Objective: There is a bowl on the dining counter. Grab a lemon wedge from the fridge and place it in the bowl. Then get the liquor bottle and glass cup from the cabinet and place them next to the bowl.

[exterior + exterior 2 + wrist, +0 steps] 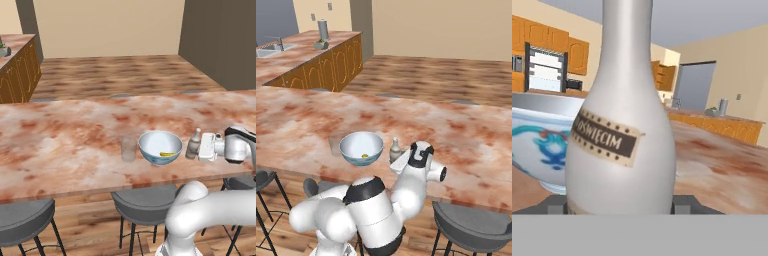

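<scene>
Item: liquor bottle (619, 120), standing upright on the desk (65, 140) near its front edge, just beside the bowl (160, 147). I am reading it as the step in hand: setting the bottle down.

Item: pincer (201, 147), fingers either side of the bottle's base, holding it, as far as I am judging.

Item: lemon wedge (167, 154), lying in the bowl.

Item: glass cup (128, 149), standing on the bowl's other side, near the front edge.

Next: I am expecting to spread the fingers and back away level, without tipping the bottle into the bowl.
</scene>
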Available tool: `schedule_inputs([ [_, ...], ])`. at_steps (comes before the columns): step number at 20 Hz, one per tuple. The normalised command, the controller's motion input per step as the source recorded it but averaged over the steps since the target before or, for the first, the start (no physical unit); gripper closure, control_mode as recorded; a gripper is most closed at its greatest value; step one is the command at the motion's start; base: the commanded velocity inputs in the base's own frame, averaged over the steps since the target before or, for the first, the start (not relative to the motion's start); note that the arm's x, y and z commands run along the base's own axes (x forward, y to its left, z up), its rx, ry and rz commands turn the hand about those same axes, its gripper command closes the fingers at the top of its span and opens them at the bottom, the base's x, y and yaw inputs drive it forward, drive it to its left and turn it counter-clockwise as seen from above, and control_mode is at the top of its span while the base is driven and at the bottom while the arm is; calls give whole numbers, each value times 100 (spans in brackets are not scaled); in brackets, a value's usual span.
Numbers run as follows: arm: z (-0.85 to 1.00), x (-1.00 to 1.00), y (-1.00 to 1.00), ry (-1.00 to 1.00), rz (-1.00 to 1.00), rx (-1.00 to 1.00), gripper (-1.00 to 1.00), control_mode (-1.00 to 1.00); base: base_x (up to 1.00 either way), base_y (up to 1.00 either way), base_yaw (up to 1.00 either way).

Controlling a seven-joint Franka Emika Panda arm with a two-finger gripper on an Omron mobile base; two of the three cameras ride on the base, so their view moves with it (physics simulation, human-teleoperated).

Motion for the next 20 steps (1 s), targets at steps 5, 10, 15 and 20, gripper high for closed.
schedule_inputs([
  [5,-18,10,12,-5,0,0,100,-100,0,0,0],
  [10,-21,0,14,-5,0,0,100,-100,0,0,0],
  [15,8,-4,14,-5,0,0,-100,-100,0,0,0],
  [20,50,-9,0,0,0,-3,-100,-100,0,0,0],
])
